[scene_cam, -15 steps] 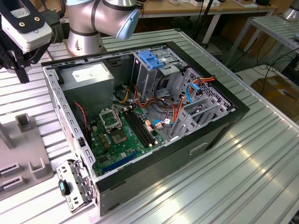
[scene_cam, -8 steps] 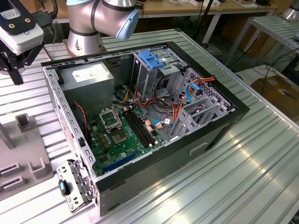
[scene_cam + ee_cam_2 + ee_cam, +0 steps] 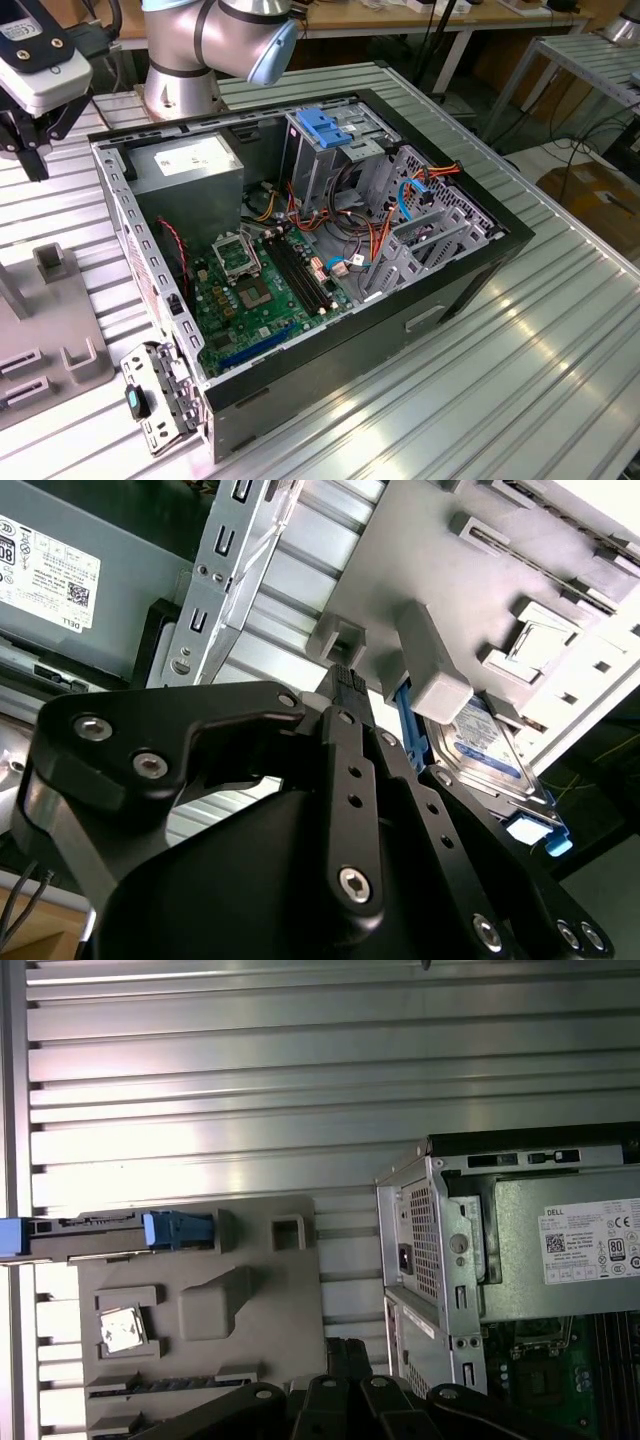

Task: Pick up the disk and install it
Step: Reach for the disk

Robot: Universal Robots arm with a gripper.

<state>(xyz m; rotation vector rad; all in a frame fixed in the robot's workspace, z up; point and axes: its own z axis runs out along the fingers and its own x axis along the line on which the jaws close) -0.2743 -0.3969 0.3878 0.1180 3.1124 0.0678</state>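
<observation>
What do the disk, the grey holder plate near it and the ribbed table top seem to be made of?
The disk: silvery sheen suggests a bare metal body; its blue edge frame looks like moulded plastic. The holder plate: matte grey without shine, probably plastic. The table top: likely aluminium, judging by its ribbed profile and bright reflections.

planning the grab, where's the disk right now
In the second wrist view the disk sits in the grey fixture plate on the slatted table, outside the open computer case.
</observation>
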